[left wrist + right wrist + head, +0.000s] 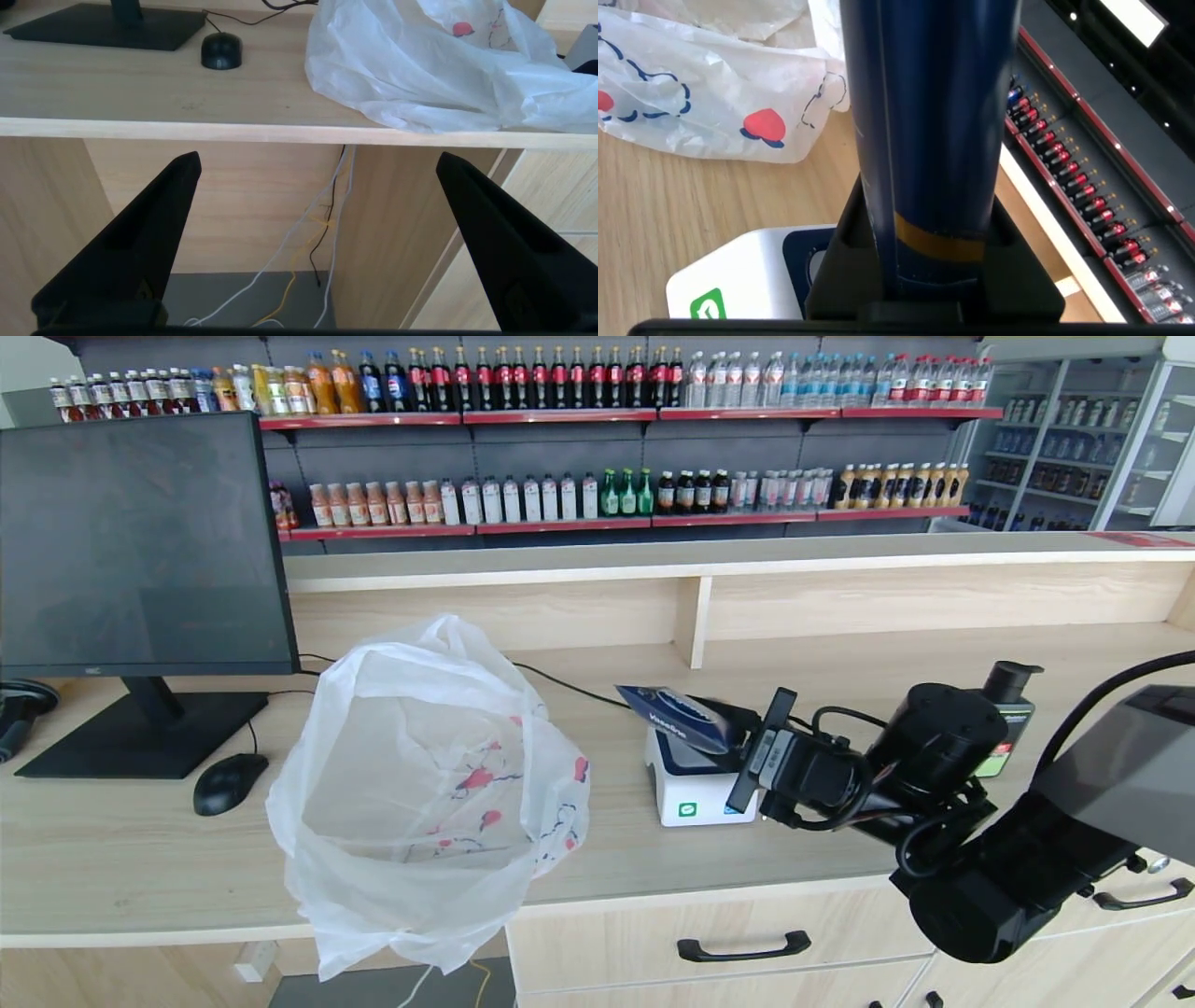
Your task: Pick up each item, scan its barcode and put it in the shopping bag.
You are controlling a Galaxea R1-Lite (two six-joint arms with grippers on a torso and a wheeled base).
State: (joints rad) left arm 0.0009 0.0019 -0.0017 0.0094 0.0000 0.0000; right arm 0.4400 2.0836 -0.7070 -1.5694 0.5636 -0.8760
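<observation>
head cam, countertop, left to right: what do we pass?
monitor → mouse → shopping bag → blue packet → right gripper holding it → dark bottle behind the arm

The right arm (934, 747) is stretched in from the right, low over the table (112, 859), with its wrist pointed toward the left. The right tool (739, 726) is clamped on a dark blue packet (681, 717), which is held nearly level. The left tool (318, 233) is held in front of the table's edge, facing its front, with its fingers (140, 233) spread wide apart.
</observation>
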